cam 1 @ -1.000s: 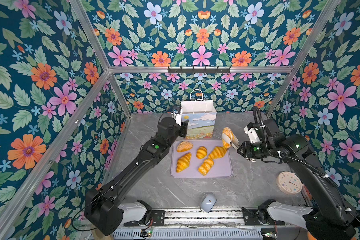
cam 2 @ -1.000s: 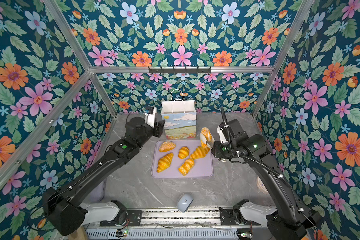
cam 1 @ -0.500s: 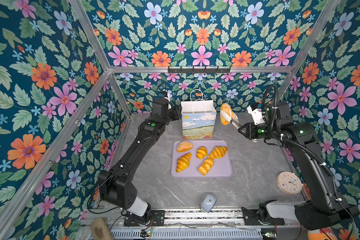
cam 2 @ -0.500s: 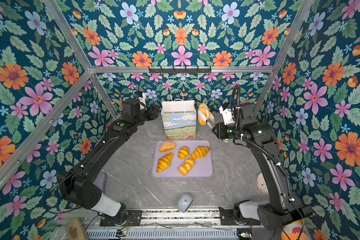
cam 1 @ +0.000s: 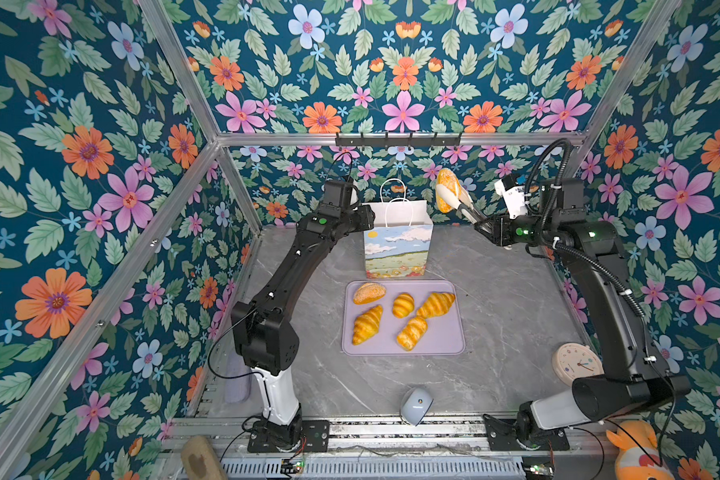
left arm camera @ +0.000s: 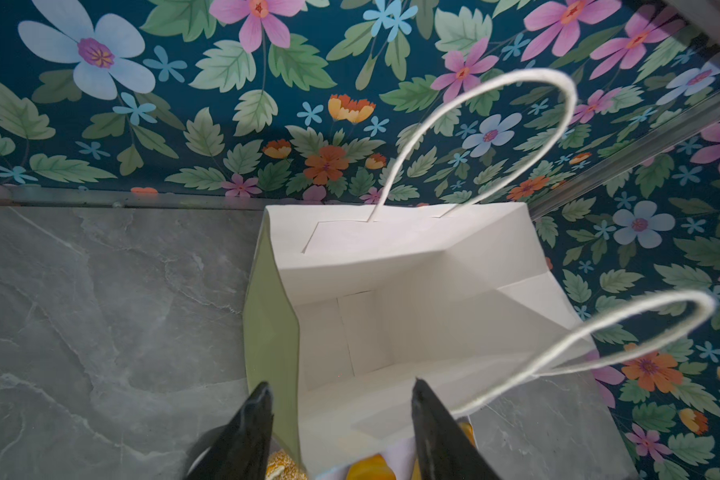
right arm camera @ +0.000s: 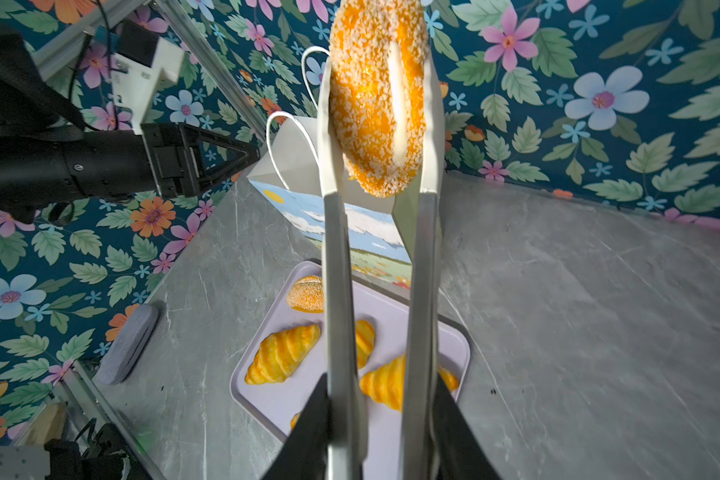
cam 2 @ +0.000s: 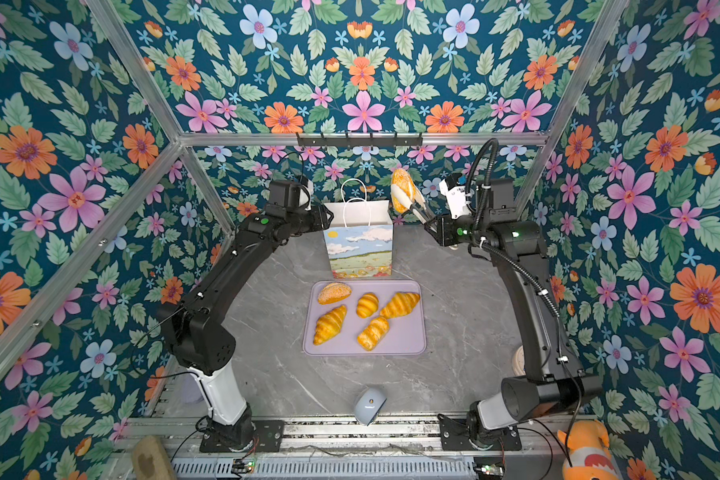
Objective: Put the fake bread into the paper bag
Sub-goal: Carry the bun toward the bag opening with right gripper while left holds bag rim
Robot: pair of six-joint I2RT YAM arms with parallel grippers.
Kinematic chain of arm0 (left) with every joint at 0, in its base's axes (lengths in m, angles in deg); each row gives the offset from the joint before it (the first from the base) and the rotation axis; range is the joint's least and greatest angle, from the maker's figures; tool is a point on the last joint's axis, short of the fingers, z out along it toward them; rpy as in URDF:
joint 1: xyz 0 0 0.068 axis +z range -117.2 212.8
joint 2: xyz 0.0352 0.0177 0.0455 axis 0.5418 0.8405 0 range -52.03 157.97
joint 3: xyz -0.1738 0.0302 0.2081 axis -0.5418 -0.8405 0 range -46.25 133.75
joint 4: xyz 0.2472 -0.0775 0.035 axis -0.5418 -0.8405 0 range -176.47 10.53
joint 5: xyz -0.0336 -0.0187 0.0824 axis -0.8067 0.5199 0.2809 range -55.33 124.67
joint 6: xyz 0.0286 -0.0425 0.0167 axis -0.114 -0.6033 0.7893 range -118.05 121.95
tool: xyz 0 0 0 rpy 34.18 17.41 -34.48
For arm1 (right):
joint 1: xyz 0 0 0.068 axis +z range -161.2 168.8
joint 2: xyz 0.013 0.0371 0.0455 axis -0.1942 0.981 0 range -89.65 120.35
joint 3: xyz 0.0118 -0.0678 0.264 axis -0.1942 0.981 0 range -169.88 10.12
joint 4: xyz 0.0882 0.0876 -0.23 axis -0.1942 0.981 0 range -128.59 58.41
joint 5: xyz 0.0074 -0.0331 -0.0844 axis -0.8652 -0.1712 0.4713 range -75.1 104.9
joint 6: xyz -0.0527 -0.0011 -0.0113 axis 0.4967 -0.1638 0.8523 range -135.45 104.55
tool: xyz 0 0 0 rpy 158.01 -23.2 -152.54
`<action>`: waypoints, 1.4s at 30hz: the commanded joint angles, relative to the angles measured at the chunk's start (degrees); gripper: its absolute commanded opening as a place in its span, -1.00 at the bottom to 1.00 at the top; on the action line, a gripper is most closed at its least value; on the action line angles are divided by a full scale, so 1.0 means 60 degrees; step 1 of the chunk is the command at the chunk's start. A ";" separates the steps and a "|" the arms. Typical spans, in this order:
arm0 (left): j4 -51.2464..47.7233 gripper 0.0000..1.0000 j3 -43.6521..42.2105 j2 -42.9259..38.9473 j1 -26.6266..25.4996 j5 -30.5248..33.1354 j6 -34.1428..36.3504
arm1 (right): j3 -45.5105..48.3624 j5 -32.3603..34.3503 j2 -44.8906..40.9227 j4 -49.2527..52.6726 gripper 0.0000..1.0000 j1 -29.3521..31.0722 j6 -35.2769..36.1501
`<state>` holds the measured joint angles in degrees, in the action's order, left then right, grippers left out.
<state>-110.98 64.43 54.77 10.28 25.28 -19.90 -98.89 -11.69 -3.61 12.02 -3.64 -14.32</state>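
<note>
Steel tongs [right arm camera: 338, 270] in right jaws, pinching seeded oval bun [right arm camera: 366, 104], left jaws apart, empty

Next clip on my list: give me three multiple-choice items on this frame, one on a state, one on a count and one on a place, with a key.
1. What is the inside of the paper bag like?
A. empty
B. holds a croissant
C. folded flat

2. How many pieces of fake bread lie on the lilac tray?
A. three
B. five
C. seven

3. Where is the seeded bun gripped by the tongs in the right pincer?
A. on the tray
B. inside the bag
C. in the air beside the bag's top

Key:
1 A: the left wrist view shows a bare white bottom.
2 B: both top views show five pieces on the tray.
3 C: both top views show it raised, right of the bag's rim.
</note>
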 commanded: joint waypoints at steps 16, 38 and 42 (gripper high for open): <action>-0.0759 0.09 0.1207 0.0813 0.0253 0.0104 0.0616 | -0.2261 -0.2180 0.2604 0.0184 -0.40 -0.0002 0.2232; -0.0844 0.02 0.1637 0.1109 0.0384 -0.0587 0.0770 | -0.3398 -0.3010 0.4078 0.1259 -0.41 -0.0013 0.4240; -0.0886 0.01 0.1762 0.1211 0.0399 -0.0667 0.0783 | -0.3740 -0.3025 0.4394 0.1625 -0.41 -0.0008 0.4505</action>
<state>-116.44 74.44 61.96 12.62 22.38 -15.70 -120.15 -28.23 22.09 20.32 -3.75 9.65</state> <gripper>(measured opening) 0.507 0.318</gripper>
